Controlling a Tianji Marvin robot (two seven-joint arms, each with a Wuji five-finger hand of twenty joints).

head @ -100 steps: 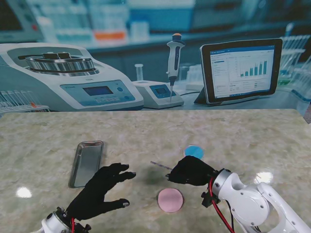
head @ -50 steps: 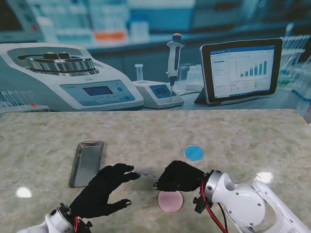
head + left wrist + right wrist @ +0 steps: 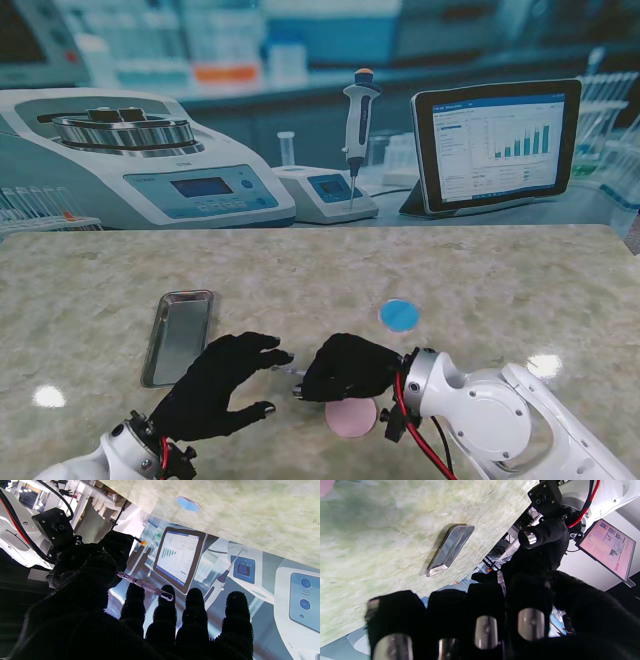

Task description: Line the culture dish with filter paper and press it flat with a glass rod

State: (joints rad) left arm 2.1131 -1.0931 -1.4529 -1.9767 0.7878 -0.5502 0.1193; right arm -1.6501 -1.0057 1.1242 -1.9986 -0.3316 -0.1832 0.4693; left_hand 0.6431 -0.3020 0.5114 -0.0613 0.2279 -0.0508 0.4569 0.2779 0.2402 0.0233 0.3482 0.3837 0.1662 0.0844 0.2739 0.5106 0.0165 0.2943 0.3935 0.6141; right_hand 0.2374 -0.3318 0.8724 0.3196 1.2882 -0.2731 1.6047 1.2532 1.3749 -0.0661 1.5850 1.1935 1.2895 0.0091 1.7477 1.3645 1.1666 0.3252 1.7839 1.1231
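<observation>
One thin clear glass rod [image 3: 146,586] sits clamped in the right hand [image 3: 345,366], its rounded tip beside the left hand's [image 3: 215,385] spread, empty fingers; bare table [image 3: 500,280] stretches beyond.

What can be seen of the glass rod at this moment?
The glass rod is a thin, clear stick with a rounded end, faintly violet in the left wrist view. The right hand grips one end; the free end points toward the left hand and lies at its fingertips. It is held off the table, roughly level. Whether it touches them is unclear.
</observation>
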